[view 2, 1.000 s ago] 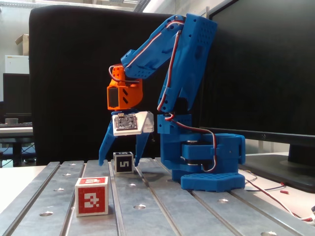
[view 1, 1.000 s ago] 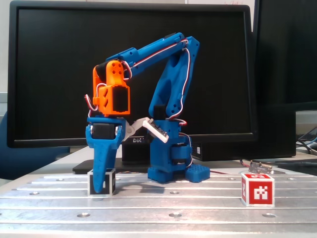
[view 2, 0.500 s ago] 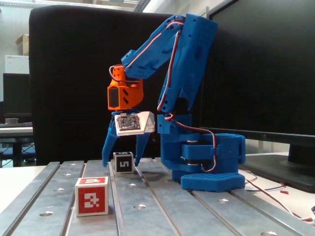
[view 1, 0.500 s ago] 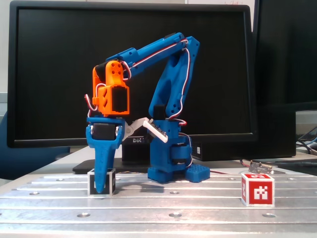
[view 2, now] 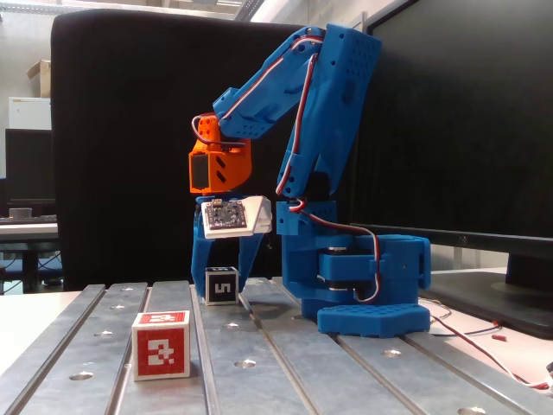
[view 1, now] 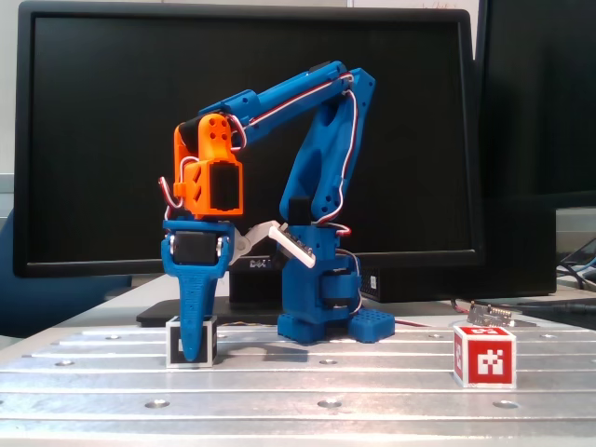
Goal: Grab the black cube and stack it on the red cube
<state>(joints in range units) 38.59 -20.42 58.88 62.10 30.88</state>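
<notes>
— Reaching down over the black cube (view 1: 191,342), gripper (view 1: 194,349) pointed at the metal table (view 1: 307,382), blue finger (view 1: 196,312) crossing the cube's front face in a fixed view.

— Closed on it?

— Cannot tell. On either side of the black cube (view 2: 221,285) in a fixed view, one blue finger (view 2: 202,264) to its left, the other to its right, tips of the gripper (view 2: 221,292) low beside it. Contact not clear from either camera.

— And the cube itself?

— Resting flat on the slotted plate, upright, white "5" mark facing the camera in that same fixed view, just left of the blue arm base (view 2: 367,290).

— Red cube?

— Well apart from the black one. Sitting alone on the table, far right in a fixed view (view 1: 484,356), near left foreground in a fixed view (view 2: 162,345). Upright, red marker faces with white blocks showing, nothing on top.

— Anything behind?

— Large dark monitor (view 1: 251,130) filling the background, orange wrist housing (view 1: 209,177) above the fingers, white camera module (view 2: 233,216) hanging at the wrist.
</notes>
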